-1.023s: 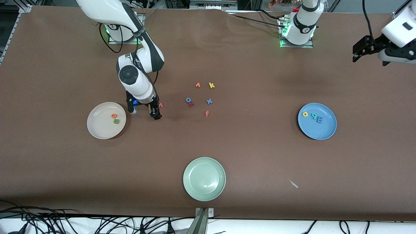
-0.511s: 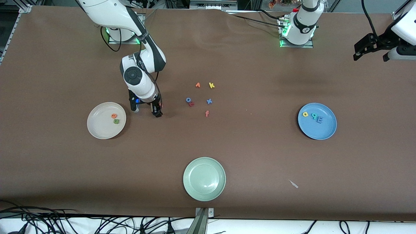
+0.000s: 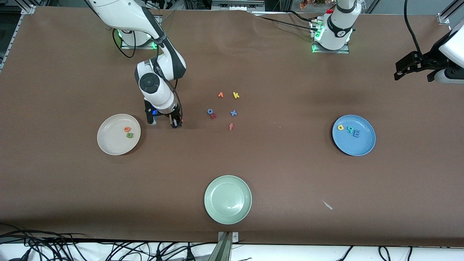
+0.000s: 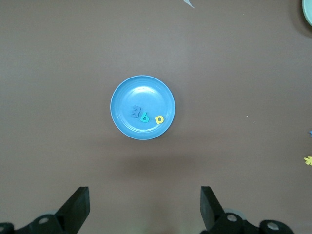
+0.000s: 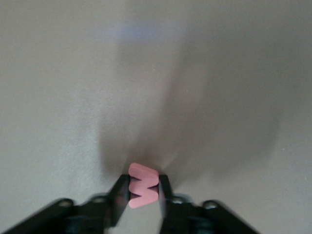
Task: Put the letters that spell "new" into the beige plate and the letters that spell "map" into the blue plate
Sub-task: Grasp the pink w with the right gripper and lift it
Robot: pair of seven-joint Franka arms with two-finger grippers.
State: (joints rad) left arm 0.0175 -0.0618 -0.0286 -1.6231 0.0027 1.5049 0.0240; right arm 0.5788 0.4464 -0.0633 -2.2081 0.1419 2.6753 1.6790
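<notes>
Two tools are showing at this moment. The right tool [image 3: 176,123] is sitting down at the bench [image 3: 290,174], just beside the beige plate [image 3: 108,143] on the side toward the loose letters, and its fingers [image 5: 119,192] are pressing together on the pinkish-red w [image 5: 144,187]; the right wrist view is showing the foam letter pinched between the two pads. The left tool [image 3: 404,67] is hanging high over the left arm's end of the bench, waiting, with its fingers [image 4: 78,207] standing wide apart and nothing between them.

The beige plate is carrying the orange e [image 3: 127,129] and the dark green n [image 3: 129,135], lying close together. The blue plate [image 3: 360,146] is lying toward the left arm's end, holding the yellow a [image 3: 340,127], the teal p [image 3: 349,129] and the blue m [image 3: 356,133] in a row.

Near the middle of the bench a small cluster of other letters is lying: an orange letter [image 3: 220,95] and the yellow k [image 3: 236,95] farthest from the front camera, then a blue ring-shaped letter [image 3: 210,111] touching a small red letter [image 3: 214,116], the blue x [image 3: 233,113] beside them, and the orange-red f [image 3: 231,126] nearest the camera. A pale green plate [image 3: 212,210] is sitting close to the front edge, and a small pale scrap [image 3: 327,205] is lying toward the left arm's end from it.
</notes>
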